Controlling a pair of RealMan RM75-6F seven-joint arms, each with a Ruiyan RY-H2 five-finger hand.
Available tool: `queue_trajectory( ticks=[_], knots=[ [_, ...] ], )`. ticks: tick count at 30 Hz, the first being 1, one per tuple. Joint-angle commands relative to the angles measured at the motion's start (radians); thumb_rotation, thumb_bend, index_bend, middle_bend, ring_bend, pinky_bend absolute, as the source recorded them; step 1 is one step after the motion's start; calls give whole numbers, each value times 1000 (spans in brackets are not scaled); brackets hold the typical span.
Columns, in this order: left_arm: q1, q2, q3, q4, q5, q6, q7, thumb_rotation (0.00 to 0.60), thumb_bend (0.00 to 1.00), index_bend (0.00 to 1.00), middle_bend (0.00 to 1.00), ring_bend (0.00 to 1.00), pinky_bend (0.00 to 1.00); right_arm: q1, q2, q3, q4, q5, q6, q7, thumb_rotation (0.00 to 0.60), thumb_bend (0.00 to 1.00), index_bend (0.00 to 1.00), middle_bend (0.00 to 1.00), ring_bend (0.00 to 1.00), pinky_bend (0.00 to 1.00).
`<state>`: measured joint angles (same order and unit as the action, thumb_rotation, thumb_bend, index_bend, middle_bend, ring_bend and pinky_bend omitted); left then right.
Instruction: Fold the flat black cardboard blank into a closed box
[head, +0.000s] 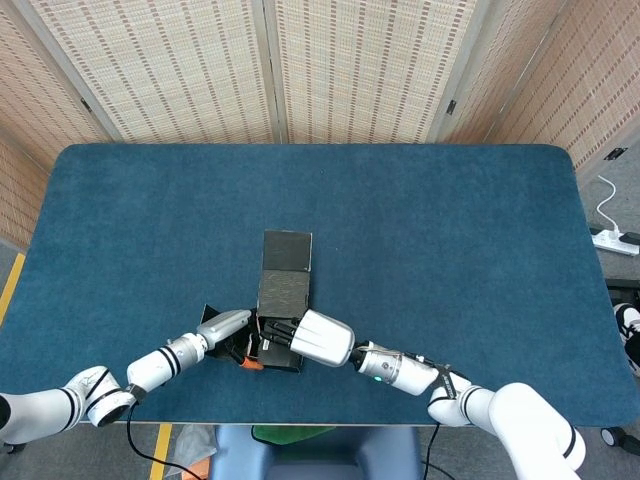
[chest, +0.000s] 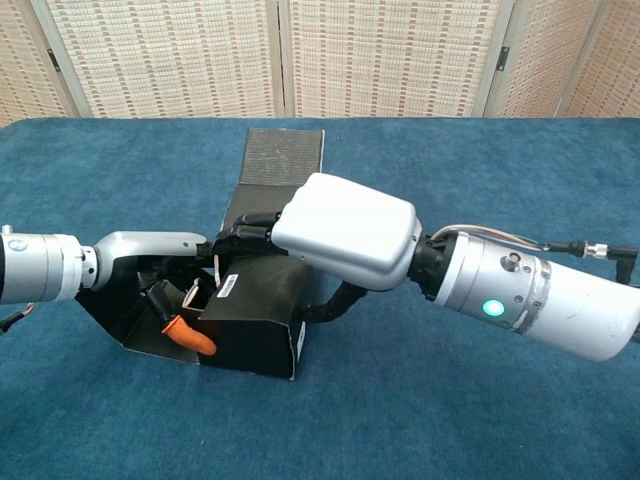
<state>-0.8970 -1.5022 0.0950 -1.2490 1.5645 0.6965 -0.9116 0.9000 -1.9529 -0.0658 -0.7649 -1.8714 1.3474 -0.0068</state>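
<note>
Black cardboard box (chest: 250, 320) bears small white labels, unreadable.

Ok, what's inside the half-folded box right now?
Inside the box, the left hand reaches in from its open left side, an orange fingertip showing. The right hand covers the top, so the rest of the interior is hidden.

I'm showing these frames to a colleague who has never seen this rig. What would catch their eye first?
Probably the half-folded black cardboard box near the front edge of the blue table, its long lid flap lying flat away from the robot. Next, the bulky white right hand pressing over the box top, fingers lying across it. The left hand works inside from the left, one orange fingertip showing.
</note>
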Motion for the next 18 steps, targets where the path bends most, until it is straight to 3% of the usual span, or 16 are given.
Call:
queue_trajectory(
  ticks=[1, 8, 18],
  knots=[
    [0, 0, 1, 2, 2, 0, 0, 600, 191, 53, 142, 329, 435, -4, 0, 0, 0, 2, 3, 2, 600, 71, 231, 287, 713, 1000],
    [-2, -1, 0, 0, 2, -2, 2, 600, 189, 56, 143, 329, 435, -1, -9, -16, 13, -13, -6, -9, 600, 79, 422, 433, 728, 1000],
    [-4, 7, 3, -13, 9, -3, -7, 600, 191, 52, 139, 329, 434, 9, -12, -26, 17, -22, -25, -16, 600, 110, 500, 475, 732, 1000]
  ],
)
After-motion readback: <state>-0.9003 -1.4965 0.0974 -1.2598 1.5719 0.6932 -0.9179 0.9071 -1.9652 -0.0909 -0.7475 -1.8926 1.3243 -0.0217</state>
